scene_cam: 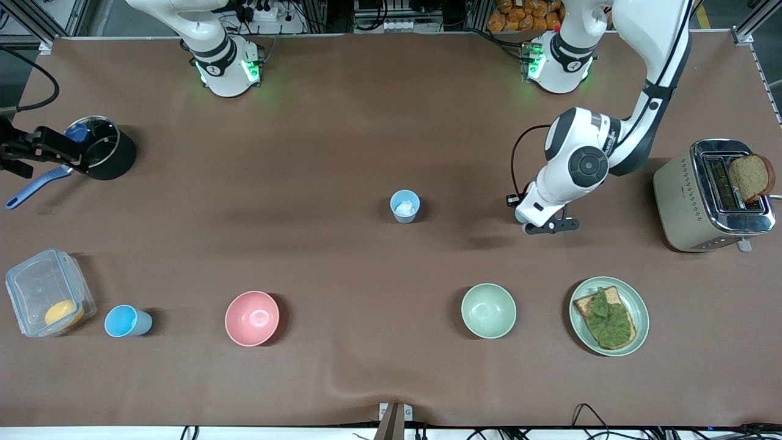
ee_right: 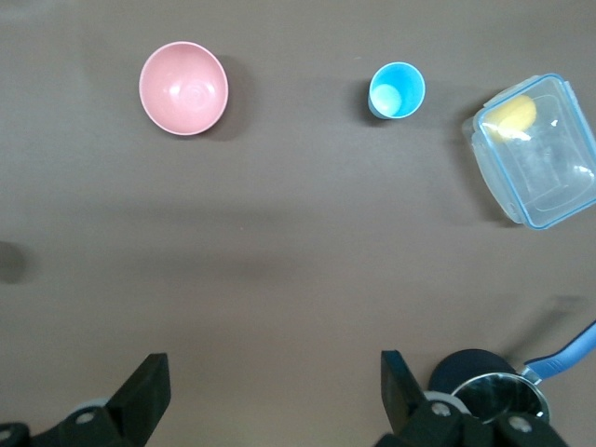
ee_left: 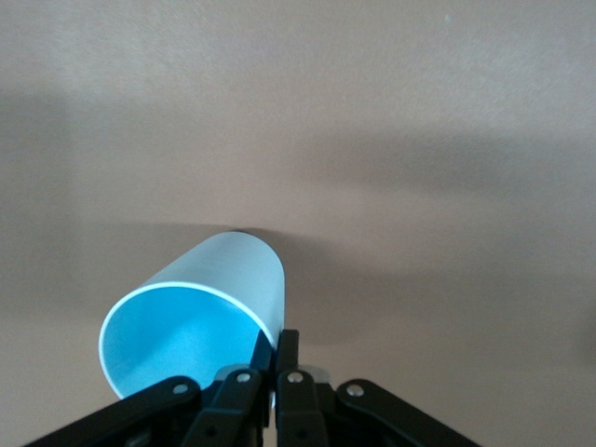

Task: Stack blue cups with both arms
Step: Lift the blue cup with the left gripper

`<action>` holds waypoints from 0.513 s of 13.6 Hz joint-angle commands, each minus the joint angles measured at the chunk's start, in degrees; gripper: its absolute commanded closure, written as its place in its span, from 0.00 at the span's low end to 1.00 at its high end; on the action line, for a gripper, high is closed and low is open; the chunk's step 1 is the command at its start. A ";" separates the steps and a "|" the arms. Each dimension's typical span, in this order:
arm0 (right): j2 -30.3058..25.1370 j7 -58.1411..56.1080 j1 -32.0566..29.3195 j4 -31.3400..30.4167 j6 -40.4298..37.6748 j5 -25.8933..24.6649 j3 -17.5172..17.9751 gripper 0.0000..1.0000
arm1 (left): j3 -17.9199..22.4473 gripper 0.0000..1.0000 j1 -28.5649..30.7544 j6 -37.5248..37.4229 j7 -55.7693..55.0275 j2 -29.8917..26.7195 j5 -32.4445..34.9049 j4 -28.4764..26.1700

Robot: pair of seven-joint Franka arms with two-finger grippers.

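Note:
The paler blue cup (scene_cam: pixel 404 206), with a white lump inside, stands mid-table. The brighter sky-blue cup (scene_cam: pixel 127 321) stands near the front camera beside a clear box; it also shows in the right wrist view (ee_right: pixel 397 90). My left gripper (scene_cam: pixel 550 227) is low over the table between the paler cup and the toaster. In the left wrist view it (ee_left: pixel 279 340) is shut on the rim wall of a blue cup (ee_left: pixel 200 307); the front view shows only a bit of that cup at it. My right gripper (scene_cam: pixel 33 153) is high over the pot, open and empty (ee_right: pixel 270 391).
A black pot (scene_cam: pixel 104 150) with a blue handle stands at the right arm's end. A clear box (scene_cam: pixel 46 293), pink bowl (scene_cam: pixel 252 318), pale green bowl (scene_cam: pixel 488 310) and plate of toast (scene_cam: pixel 635 293) line the near side. A toaster (scene_cam: pixel 708 195) stands at the left arm's end.

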 commanded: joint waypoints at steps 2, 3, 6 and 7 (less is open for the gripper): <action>0.19 -0.41 -0.08 0.81 -0.23 -1.20 0.27 0.00 | -0.85 1.00 -0.65 -8.90 -1.76 -6.48 -0.90 3.57; 0.19 -0.50 0.01 0.81 -0.41 -1.20 0.27 0.00 | -1.99 1.00 -0.65 -11.97 -1.93 -6.93 -1.07 6.20; 0.10 -0.50 0.10 0.81 -0.59 -1.20 0.27 0.00 | -5.50 1.00 -0.83 -16.66 -5.10 -7.28 -0.55 11.93; 0.10 -0.41 0.10 0.81 -0.59 -1.20 0.27 0.00 | -6.73 1.00 -1.44 -16.75 -5.36 -7.11 -0.55 13.33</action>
